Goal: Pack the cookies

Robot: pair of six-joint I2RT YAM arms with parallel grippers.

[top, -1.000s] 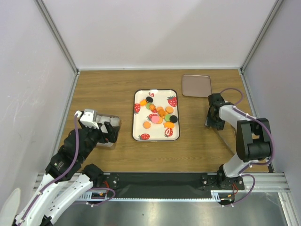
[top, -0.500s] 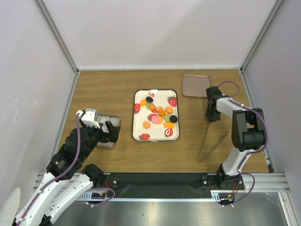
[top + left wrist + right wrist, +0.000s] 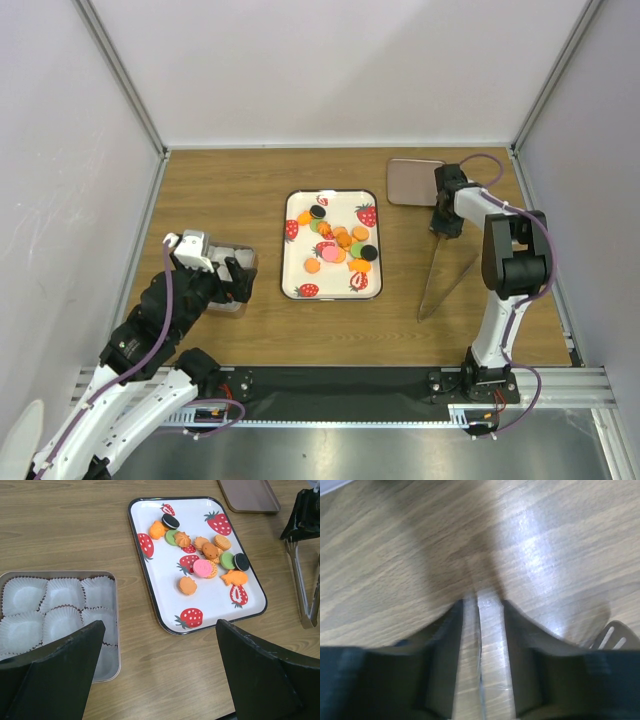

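Note:
The cookies (image 3: 338, 243) are small round discs, mostly orange with pink, green and black ones. They lie on a white strawberry-print tray (image 3: 296, 275) at the table's middle and also show in the left wrist view (image 3: 202, 555). My left gripper (image 3: 235, 285) is open and empty, high over bare wood beside a silver tin (image 3: 116, 630) lined with white paper cups. My right gripper (image 3: 443, 222) is partly open at the tip of one arm of metal tongs (image 3: 432, 285), right of the tray. The tongs' joined end points toward the near edge. In the right wrist view the parted fingers (image 3: 445, 645) stand around one of the tongs' two blades (image 3: 492, 645).
A flat brown lid (image 3: 417, 181) lies at the back right, just behind the right gripper, and shows in the left wrist view (image 3: 250, 494). Grey walls enclose the table on three sides. The tongs (image 3: 305, 595) lie right of the tray in the left wrist view.
My right gripper has moved back and slightly left toward the brown lid, and the tongs have come into full view, their joined end pointing toward the near edge. The left arm has not moved.

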